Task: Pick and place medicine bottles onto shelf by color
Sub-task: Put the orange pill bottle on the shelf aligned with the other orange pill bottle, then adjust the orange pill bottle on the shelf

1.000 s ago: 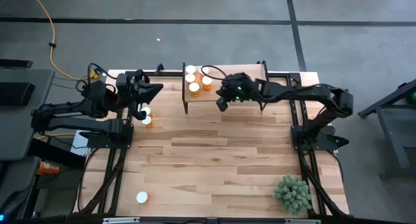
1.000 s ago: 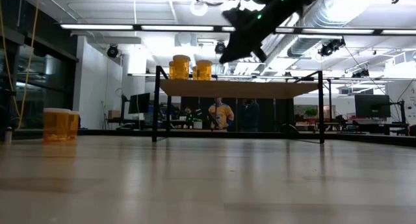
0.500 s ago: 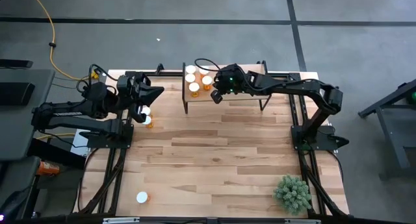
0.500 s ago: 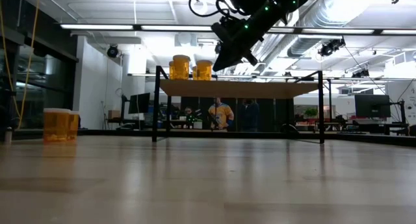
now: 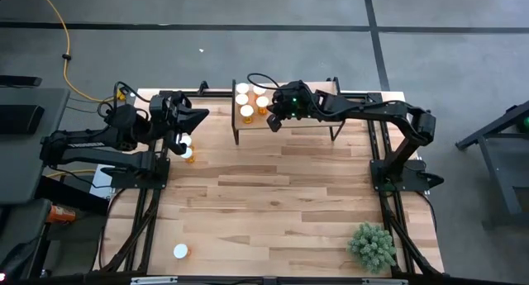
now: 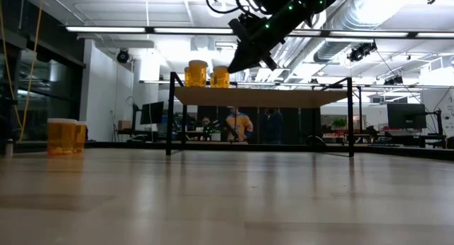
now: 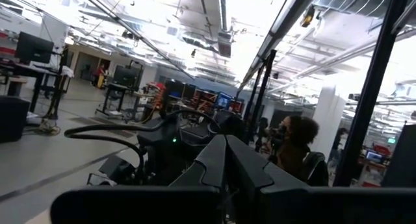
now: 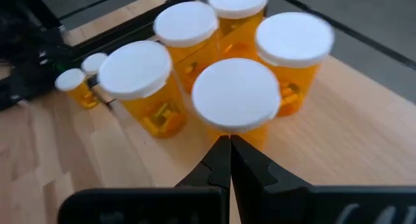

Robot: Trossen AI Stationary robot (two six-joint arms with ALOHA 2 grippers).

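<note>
- Right gripper (image 5: 273, 125): fingers together, empty, top centre of high view, above low light-wood shelf (image 5: 306, 121).
- Orange translucent white-capped medicine bottles (image 8: 235, 100): upright, caps up.
- Left gripper (image 5: 201, 114): fingers together, upper left.

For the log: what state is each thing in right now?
Right gripper: shut, empty, at the shelf bottles.
Left gripper: shut, empty, over table's left.
Shelf bottles: five, upright, capped.
Shelf: standing, partly filled.
Table bottles: two, capped, beside left gripper.
Lone bottle: capped, near table's front edge.
</note>
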